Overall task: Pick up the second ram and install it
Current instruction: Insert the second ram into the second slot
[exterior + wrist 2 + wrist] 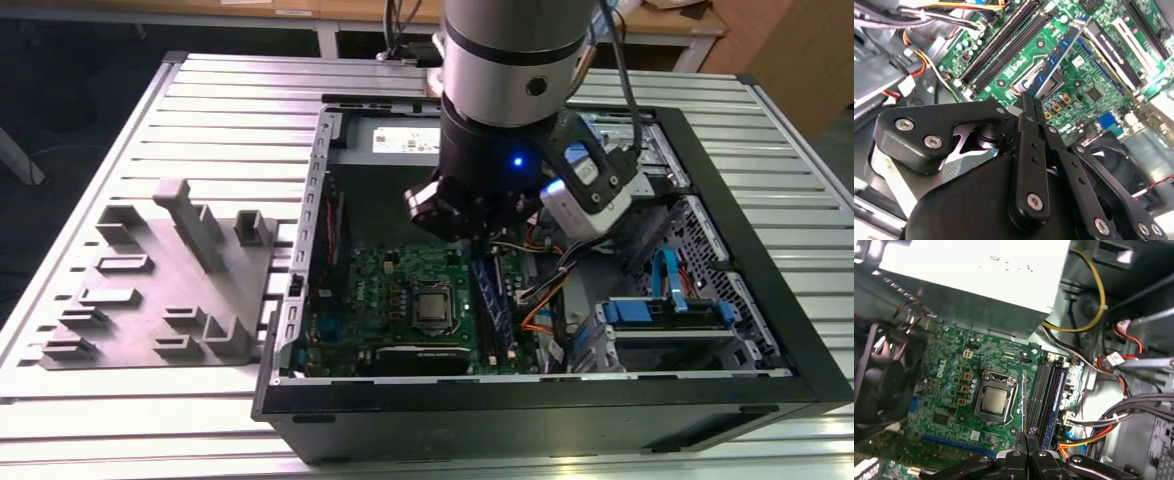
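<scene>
My gripper (470, 235) hangs inside the open computer case (747, 250), above the green motherboard (387, 300). It is shut on the second ram (1059, 55), a long thin module with a bluish board. In the first wrist view the second ram (1024, 400) appears edge-on below the gripper (1026, 436), hovering between the CPU socket (994, 400) and the dark memory slots (1046, 390). In the second wrist view the gripper (1029, 100) clamps one end of the module, and the memory slots (1004, 45) lie beside it. The module does not sit in a slot.
The grey power supply (979, 275) lies at the case's far end. Bundles of coloured cables (1094, 430) and a drive cage (667, 310) flank the slots. A fan (884, 385) sits on the opposite side. A grey holder tray (160, 290) stands on the table at the exterior view's left.
</scene>
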You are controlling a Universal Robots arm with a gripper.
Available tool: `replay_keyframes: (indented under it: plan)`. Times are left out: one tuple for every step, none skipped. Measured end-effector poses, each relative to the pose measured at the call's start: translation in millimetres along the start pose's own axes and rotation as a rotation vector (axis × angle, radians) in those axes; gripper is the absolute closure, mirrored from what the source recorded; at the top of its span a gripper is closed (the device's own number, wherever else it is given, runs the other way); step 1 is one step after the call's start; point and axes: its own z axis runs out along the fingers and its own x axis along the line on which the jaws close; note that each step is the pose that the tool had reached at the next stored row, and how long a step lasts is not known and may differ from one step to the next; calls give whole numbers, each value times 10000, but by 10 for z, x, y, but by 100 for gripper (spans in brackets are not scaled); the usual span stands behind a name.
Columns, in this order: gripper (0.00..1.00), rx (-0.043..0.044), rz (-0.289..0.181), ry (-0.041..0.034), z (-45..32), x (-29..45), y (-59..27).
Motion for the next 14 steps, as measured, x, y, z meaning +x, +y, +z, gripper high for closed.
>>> replay_keyframes:
  plan:
    - [91,9,176,-6,1,0,0]
    - [91,20,353,-11,1,0,0]
    - [91,30,535,-17,1,0,0]
    - [91,40,713,-23,2,0,0]
    - [91,51,909,-29,2,0,0]
    - [91,61,1089,-34,3,0,0]
    - [91,71,1267,-40,4,0,0]
    - [91,80,1448,-46,5,0,0]
    - [91,90,1627,-52,5,0,0]
    - [91,100,1807,-57,6,0,0]
    - [91,110,1986,-63,7,0,0]
    - [91,121,2181,-69,8,0,0]
    - [91,131,2362,-75,9,0,0]
    - [91,142,2540,-80,10,0,0]
